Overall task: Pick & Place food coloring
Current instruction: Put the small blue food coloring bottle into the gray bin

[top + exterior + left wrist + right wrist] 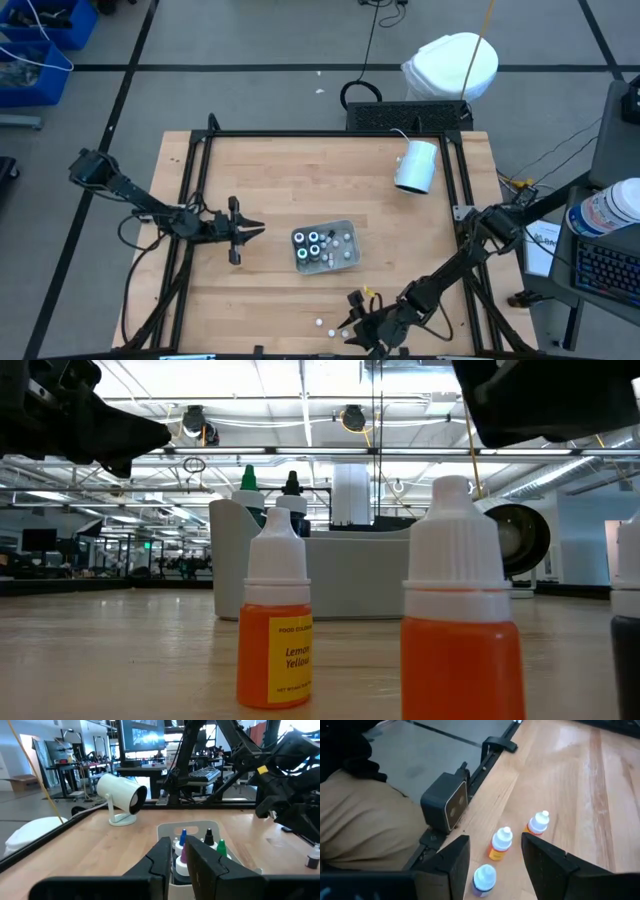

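— At six o'clock on the pale wooden table [300,180], our right gripper [495,857], fingers spread wide, hovers over three white-capped food coloring bottles [500,843].
— We risk toppling neighbours; they stand close. Our left gripper [255,231], nearly closed, waits at nine beside the grey tray [349,243].

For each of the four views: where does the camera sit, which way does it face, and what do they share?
High: overhead, looking down; both arms, tray.
Low: table height, facing the room; lemon yellow bottle, arms overhead.
Left wrist: past the left gripper toward the tray.
Right wrist: past the right gripper, open above three loose bottles at the table's front edge.
Shared: high, low and left wrist show the tray and white lamp.
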